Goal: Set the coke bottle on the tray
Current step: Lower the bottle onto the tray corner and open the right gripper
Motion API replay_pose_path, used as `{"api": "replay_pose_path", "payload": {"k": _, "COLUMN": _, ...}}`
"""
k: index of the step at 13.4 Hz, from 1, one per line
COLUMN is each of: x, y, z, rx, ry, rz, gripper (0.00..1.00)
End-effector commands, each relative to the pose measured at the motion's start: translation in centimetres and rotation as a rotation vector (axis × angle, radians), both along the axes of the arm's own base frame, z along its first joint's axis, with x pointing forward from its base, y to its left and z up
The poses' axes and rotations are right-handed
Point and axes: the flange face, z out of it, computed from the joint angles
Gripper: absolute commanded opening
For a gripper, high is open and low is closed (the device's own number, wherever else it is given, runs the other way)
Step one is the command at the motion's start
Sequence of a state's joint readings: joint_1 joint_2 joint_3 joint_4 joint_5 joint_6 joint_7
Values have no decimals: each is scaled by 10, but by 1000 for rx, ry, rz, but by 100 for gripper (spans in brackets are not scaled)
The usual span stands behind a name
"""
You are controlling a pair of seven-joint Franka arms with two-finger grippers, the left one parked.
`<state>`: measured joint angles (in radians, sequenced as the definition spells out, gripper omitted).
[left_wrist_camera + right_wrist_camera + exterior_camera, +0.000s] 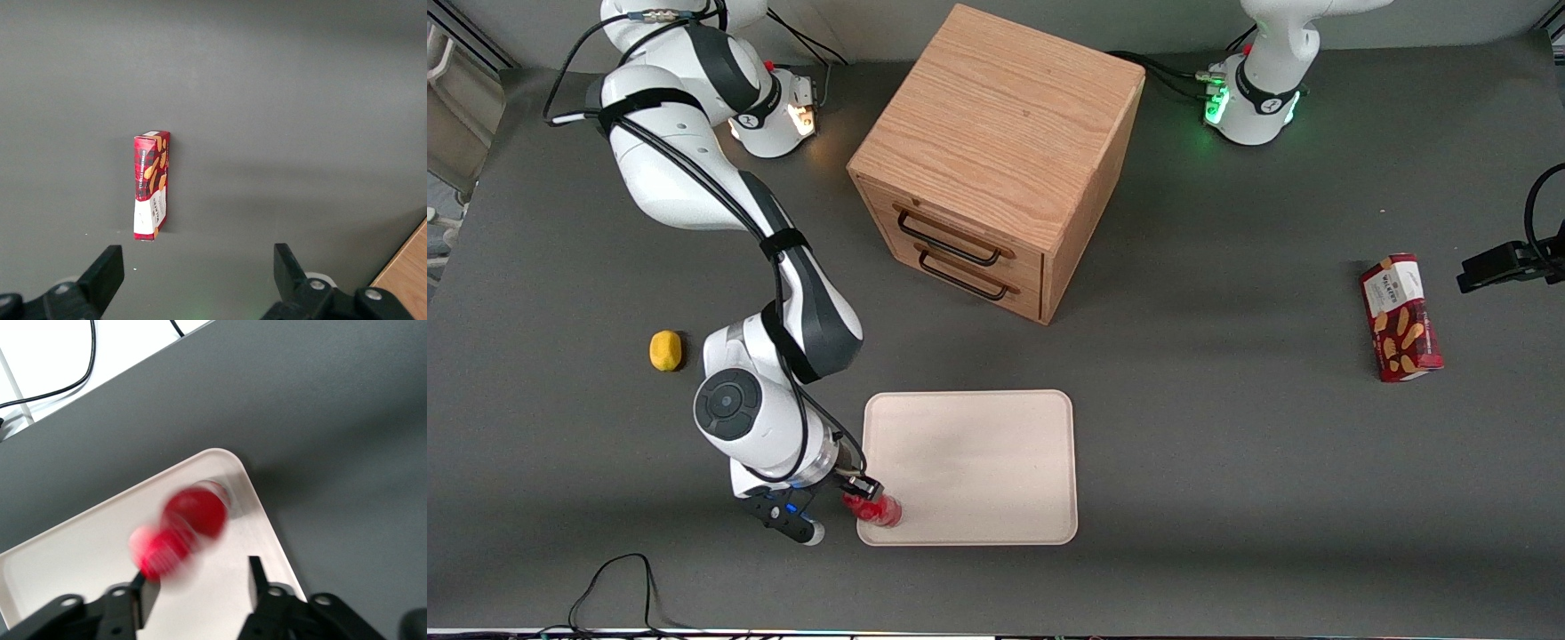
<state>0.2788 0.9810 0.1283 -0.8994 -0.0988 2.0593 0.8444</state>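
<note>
the lemon [665,350] lies on the table [1227,462] toward the working arm's end. nearer the front camera, the gripper [197,590] hangs over the tray's corner, its fingers [257,577] spread apart and holding nothing. the coke bottle [874,509], blurred in the wrist view, sits on that corner of the tray [978,462]. the wooden drawer cabinet [996,160] stands farther away, and the red snack box [1400,317] lies toward the parked arm's end.
</note>
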Motion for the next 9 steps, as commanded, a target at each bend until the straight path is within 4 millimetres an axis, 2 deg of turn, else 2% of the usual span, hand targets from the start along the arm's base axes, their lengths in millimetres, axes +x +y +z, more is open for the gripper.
{"api": "replay_pose_path", "payload": {"k": 1, "x": 2, "y": 7, "z": 1, "rx": -16, "ry": -22, "rz": -17, "gripper": 100}}
{"api": "replay_pose_path", "payload": {"k": 9, "x": 1, "y": 9, "z": 1, "rx": -21, "ry": -15, "rz": -13, "gripper": 100}}
